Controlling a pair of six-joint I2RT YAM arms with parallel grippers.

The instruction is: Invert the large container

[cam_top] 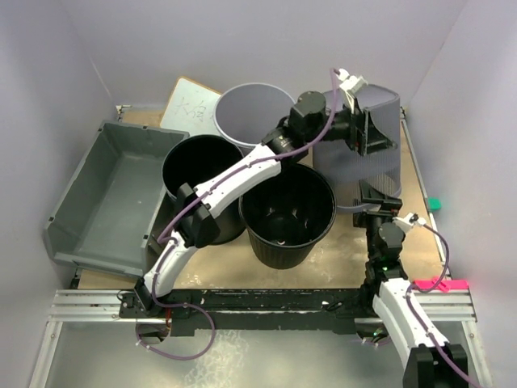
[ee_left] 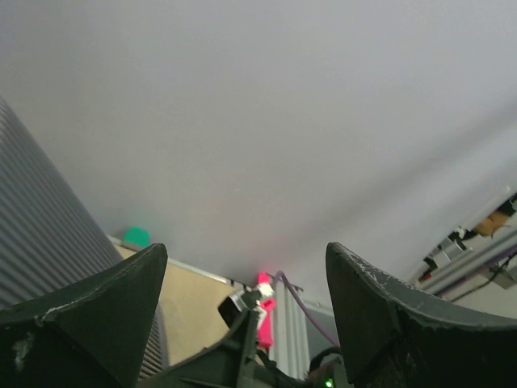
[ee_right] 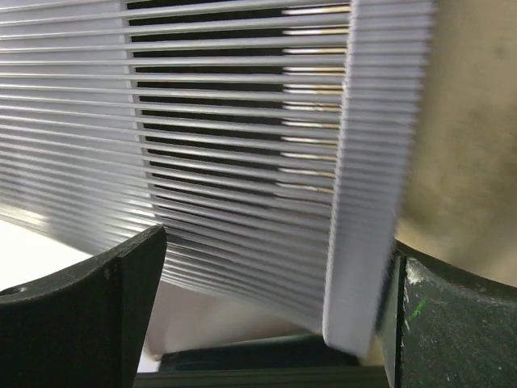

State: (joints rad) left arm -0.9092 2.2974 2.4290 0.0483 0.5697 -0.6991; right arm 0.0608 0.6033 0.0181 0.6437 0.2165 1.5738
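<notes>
A wide shallow grey tub lies at the far left with its open side up, tilted against the left wall; neither gripper is near it. My left gripper (cam_top: 365, 133) reaches across to the back right and stands open beside the top of the large container, a tall ribbed grey bin (cam_top: 355, 166). In the left wrist view this gripper (ee_left: 245, 246) has nothing between its fingers, and the bin (ee_left: 48, 242) is outside the left finger. My right gripper (ee_right: 279, 242) is open, with the bin's ribbed wall (ee_right: 371, 162) standing between its fingers, close to the right one.
Two round black buckets (cam_top: 202, 186) (cam_top: 287, 214) stand mid-table beside the tub, under my left arm. A round grey bucket (cam_top: 250, 113) and a white board (cam_top: 190, 101) sit at the back. A green item (cam_top: 434, 203) is on the right edge.
</notes>
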